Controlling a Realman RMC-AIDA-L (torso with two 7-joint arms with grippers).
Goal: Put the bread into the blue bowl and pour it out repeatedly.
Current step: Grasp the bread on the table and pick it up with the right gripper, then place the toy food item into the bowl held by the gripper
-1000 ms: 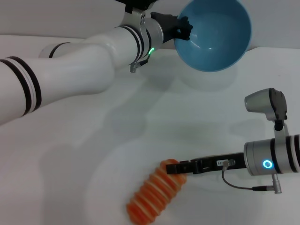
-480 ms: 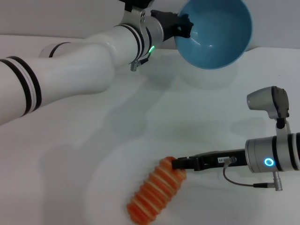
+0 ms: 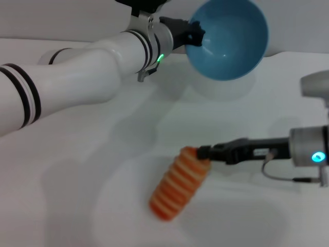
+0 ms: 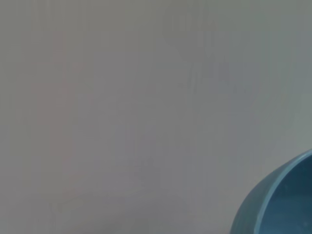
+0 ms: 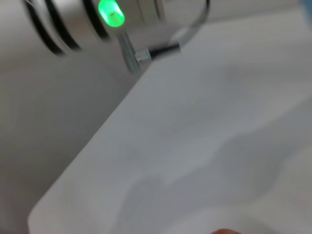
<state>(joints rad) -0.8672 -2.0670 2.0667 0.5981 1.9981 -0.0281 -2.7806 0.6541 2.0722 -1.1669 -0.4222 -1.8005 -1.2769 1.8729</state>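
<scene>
The bread (image 3: 178,182), an orange-red loaf with pale stripes, hangs tilted in the head view's lower middle. My right gripper (image 3: 203,153) is shut on its upper end, reaching in from the right. I cannot tell whether its lower end touches the table. A sliver of it shows in the right wrist view (image 5: 225,231). My left gripper (image 3: 193,33) is shut on the rim of the blue bowl (image 3: 229,38) and holds it in the air at the top, tilted with its empty inside facing me. The bowl's edge shows in the left wrist view (image 4: 280,202).
The white table (image 3: 92,154) spreads under both arms. My left arm (image 3: 77,67) crosses the upper left of the head view. Its wrist with a green light shows in the right wrist view (image 5: 97,19).
My right gripper has closed on the bread's end and raised it up and to the right. The left gripper with the bowl has shifted slightly left.
</scene>
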